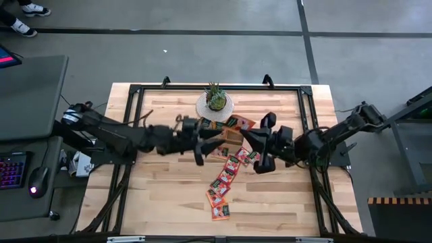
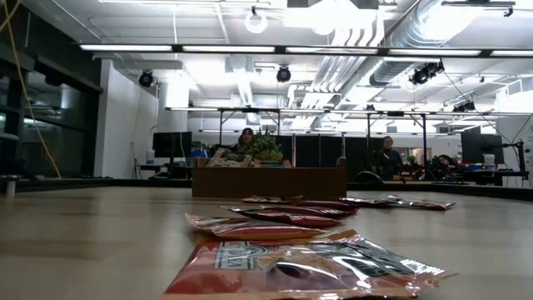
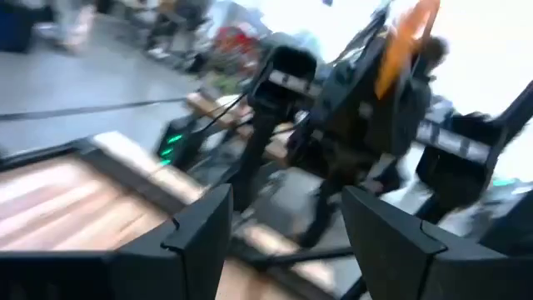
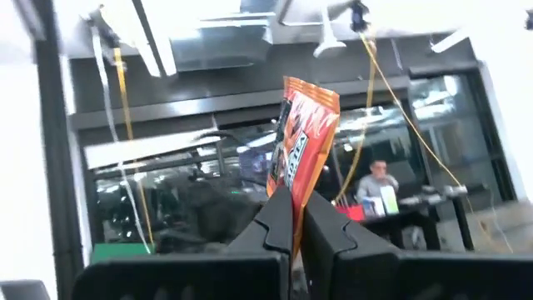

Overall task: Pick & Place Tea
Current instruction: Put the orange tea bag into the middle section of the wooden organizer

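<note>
Several red-orange tea sachets [image 1: 226,177] lie flat in a loose trail across the table's middle, and they fill the foreground of the low view [image 2: 300,265]. One more sachet [image 4: 304,133] is held up in the air by my right gripper [image 4: 298,210], which is shut on it above the table's middle [image 1: 251,140]. From the left wrist view this sachet [image 3: 401,43] shows as an orange strip. My left gripper [image 3: 287,242] is open with nothing between its fingers. It hovers just left of the right one [image 1: 208,143]. My right gripper pinches the sachet by its lower edge [image 4: 297,193] between its two shut fingers. The fingers slant upward, and the sachet sticks up past the fingertips. It is lifted clear of the table, its printed face visible to the wrist camera.
A small potted plant on a white round base [image 1: 214,102] stands at the table's far middle. A brown wooden tray [image 2: 268,181] sits beyond the sachets. A black frame [image 1: 307,128] borders the work area. People sit in the room behind.
</note>
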Robot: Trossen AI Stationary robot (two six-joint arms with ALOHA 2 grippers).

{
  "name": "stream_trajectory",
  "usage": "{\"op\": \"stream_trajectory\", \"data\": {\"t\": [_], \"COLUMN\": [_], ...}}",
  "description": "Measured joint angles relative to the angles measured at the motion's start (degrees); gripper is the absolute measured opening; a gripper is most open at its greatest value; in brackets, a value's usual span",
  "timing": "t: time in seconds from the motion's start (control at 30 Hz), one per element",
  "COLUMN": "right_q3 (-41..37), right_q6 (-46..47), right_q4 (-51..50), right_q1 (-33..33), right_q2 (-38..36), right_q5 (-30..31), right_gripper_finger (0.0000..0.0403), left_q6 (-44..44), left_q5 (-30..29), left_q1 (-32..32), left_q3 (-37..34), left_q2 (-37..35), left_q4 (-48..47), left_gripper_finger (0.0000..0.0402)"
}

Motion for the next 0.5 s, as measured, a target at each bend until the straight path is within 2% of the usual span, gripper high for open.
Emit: {"op": "stream_trajectory", "data": {"t": [0.2, 0.33, 0.5], "right_q3": [7.0, 8.5, 8.7], "right_q6": [-6.9, -10.3, -6.3], "right_q4": [-6.7, -5.1, -6.9], "right_q1": [0.0, -0.8, -3.4], "right_q2": [0.0, 0.0, 0.0], "right_q5": [-1.1, -0.2, -0.4], "right_gripper_finger": [0.0001, 0.0001, 0.0001], "left_q6": [1.3, 2.8, 5.6], "left_q5": [14.1, 16.3, 17.4], "left_q1": [5.4, 6.9, 6.8], "left_q3": [0.0, 0.0, 0.0], "left_q2": [1.2, 1.1, 1.2], "left_q4": [17.4, 20.8, 25.4], "left_gripper_finger": [0.0225, 0.0225, 0.0225]}}
